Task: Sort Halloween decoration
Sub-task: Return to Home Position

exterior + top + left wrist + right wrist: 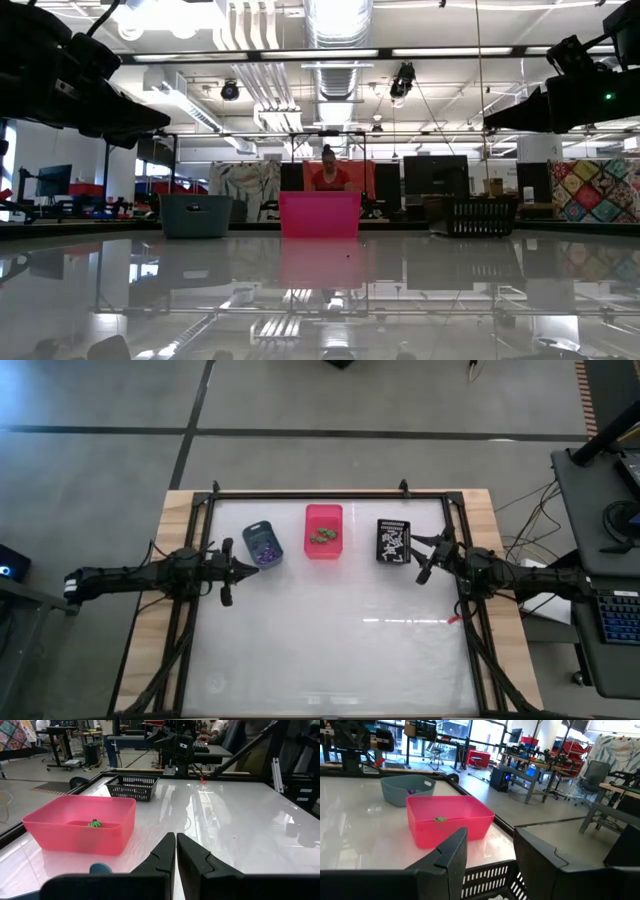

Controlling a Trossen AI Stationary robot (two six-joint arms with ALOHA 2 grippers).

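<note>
Three bins stand in a row on the table's far half. The blue-grey bin point(263, 532) holds purple trinkets point(265, 547). The pink bin point(323, 513) holds green trinkets point(322, 536), which also show in the left wrist view point(94, 823). The black mesh bin point(393, 524) holds white trinkets point(395, 544). My left gripper point(256, 567) is shut and empty, level above the table beside the blue-grey bin's near side point(175, 836). My right gripper point(421, 558) is open and empty, level just right of the black bin, whose rim point(490, 872) shows below its fingers point(490, 835).
The white tabletop point(330, 640) lies bare over its near half. A black frame rail point(330, 495) runs behind the bins, with wooden edges at both sides. A small red mark point(455, 618) lies at the right. Beyond the table a person point(327, 172) sits behind the pink bin point(319, 214).
</note>
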